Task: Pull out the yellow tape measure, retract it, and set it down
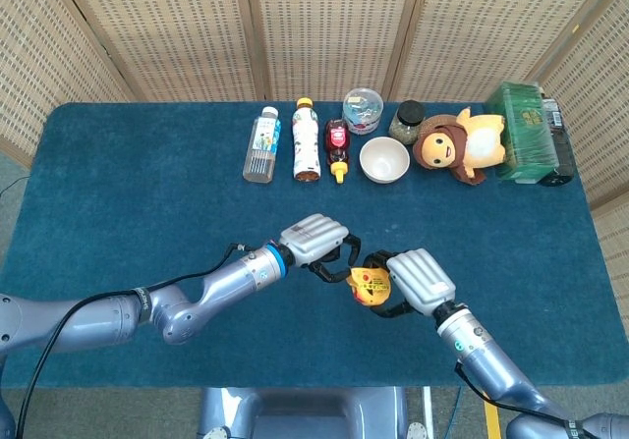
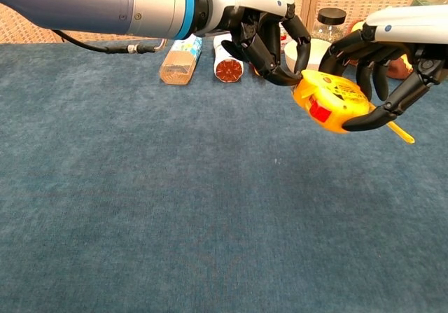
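Note:
The yellow tape measure (image 1: 371, 284) (image 2: 329, 101), with a red button on its face, hangs above the blue table. My right hand (image 1: 421, 280) (image 2: 399, 54) grips it from the right, fingers wrapped over its top and underside. A thin yellow strip (image 2: 400, 132) pokes out below that hand. My left hand (image 1: 314, 238) (image 2: 266, 33) comes in from the left with curled fingers, and its fingertips (image 2: 302, 50) touch the case's left corner. Whether they pinch the tape's end tab is hidden.
Along the table's far edge lie two bottles (image 1: 261, 144) (image 1: 306, 141) and a sauce bottle (image 1: 337, 149). Beside them stand a white bowl (image 1: 384, 160), a plastic tub (image 1: 363, 110), a jar (image 1: 407, 120), a monkey toy (image 1: 457, 144) and a green pack (image 1: 526, 133).

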Motion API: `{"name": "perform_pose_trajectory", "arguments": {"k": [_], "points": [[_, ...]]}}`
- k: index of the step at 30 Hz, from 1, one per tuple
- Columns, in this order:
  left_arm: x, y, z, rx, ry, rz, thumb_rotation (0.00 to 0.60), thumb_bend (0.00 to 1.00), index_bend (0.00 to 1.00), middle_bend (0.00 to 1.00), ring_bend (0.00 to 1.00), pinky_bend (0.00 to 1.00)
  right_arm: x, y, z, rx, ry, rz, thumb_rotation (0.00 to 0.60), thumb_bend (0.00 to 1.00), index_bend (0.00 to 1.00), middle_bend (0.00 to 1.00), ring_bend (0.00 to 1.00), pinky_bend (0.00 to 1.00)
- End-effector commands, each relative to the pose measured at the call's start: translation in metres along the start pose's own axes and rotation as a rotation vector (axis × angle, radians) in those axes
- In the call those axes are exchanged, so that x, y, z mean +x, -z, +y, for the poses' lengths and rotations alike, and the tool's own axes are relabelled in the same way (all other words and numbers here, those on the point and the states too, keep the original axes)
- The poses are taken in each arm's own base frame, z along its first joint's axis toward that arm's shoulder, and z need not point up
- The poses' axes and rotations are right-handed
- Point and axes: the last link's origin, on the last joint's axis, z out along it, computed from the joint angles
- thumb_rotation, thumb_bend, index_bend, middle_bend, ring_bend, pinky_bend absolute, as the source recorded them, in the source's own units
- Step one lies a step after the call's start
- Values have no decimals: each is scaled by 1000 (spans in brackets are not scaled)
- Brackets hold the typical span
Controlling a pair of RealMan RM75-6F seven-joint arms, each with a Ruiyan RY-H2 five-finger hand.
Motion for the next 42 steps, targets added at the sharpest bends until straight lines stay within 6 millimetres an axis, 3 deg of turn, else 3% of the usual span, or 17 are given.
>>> {"name": "perform_pose_trajectory", "arguments": {"k": [1, 42], "points": [[-1, 0, 0, 1, 3, -4, 548, 264, 485, 1000, 1000, 991, 0, 0, 0, -1, 0, -1, 504, 242, 477, 502, 516, 504], [-2, -5, 3, -5, 29, 11, 552, 264, 485, 1000, 1000, 991, 2, 0, -2, 1, -9, 5, 505, 242, 484, 506, 516, 509]]}}
